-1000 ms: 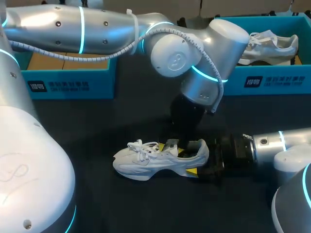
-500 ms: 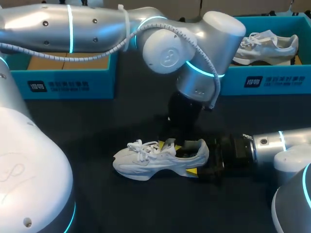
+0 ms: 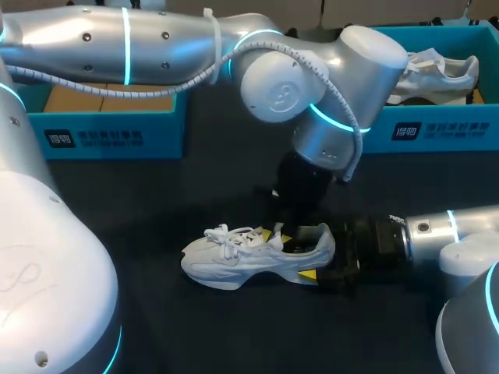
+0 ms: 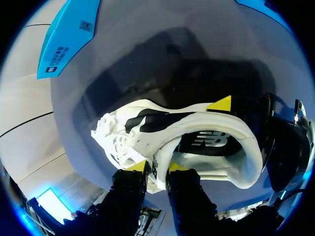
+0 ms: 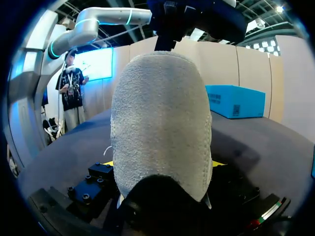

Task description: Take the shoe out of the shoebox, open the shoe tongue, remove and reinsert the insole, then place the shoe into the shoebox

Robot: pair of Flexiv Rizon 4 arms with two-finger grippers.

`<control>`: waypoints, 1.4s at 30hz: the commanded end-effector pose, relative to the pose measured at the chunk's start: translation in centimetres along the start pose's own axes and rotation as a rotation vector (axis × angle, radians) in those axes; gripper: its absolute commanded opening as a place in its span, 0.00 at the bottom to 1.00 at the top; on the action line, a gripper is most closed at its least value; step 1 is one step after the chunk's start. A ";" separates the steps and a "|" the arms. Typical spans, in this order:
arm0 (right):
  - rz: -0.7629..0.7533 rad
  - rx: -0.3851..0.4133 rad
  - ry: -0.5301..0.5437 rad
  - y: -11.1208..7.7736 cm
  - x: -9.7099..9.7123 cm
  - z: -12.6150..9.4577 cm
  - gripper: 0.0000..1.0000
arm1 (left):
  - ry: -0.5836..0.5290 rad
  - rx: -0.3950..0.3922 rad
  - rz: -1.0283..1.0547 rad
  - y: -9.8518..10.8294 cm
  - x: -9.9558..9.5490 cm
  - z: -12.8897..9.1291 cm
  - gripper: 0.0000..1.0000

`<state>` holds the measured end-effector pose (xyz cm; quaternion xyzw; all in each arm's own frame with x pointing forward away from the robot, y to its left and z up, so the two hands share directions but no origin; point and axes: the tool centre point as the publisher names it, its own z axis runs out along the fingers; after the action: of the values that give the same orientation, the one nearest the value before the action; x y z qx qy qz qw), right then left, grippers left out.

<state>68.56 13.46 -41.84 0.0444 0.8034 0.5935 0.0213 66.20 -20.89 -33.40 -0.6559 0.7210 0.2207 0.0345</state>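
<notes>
- Our left tool (image 4: 157,167) pinches the tongue (image 4: 160,175) of the shoe (image 3: 234,263)
- Our right tool (image 5: 162,167) clamps its heel (image 5: 162,118)
- Only our left wrist view shows the insole (image 4: 209,147) inside the shoe

The pale, rough-textured heel of the shoe (image 5: 160,128) stands upright between the fingers of my right gripper (image 5: 162,164). A sliver of yellow tip shows on each side, pressed against it. My left gripper (image 5: 170,24), black, hangs just above the heel's top edge. Beyond the shoe, a blue shoebox (image 5: 234,101) sits on the dark table (image 5: 256,142).
</notes>
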 end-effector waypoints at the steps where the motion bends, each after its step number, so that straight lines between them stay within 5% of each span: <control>1: 0.001 0.005 0.002 0.1 0.0 0.1 0.00 | 0.015 0.000 -0.003 0.1 -0.4 -0.3 0.16; 6: 0.001 0.005 0.002 0.1 0.0 0.1 0.00 | 0.050 0.006 -0.005 0.2 -1.2 -0.7 0.00; 23: 0.001 0.005 0.002 0.1 0.0 0.1 0.00 | 0.336 0.141 -0.020 2.4 -5.2 -2.5 0.00; 42: 0.001 0.005 0.002 0.1 0.0 0.1 0.00 | 0.733 0.185 0.033 2.2 -9.2 -0.8 0.00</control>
<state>68.54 13.44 -41.83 0.0441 0.8032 0.5937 0.0212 65.66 -13.85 -28.82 -0.6803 0.7310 0.0455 -0.0280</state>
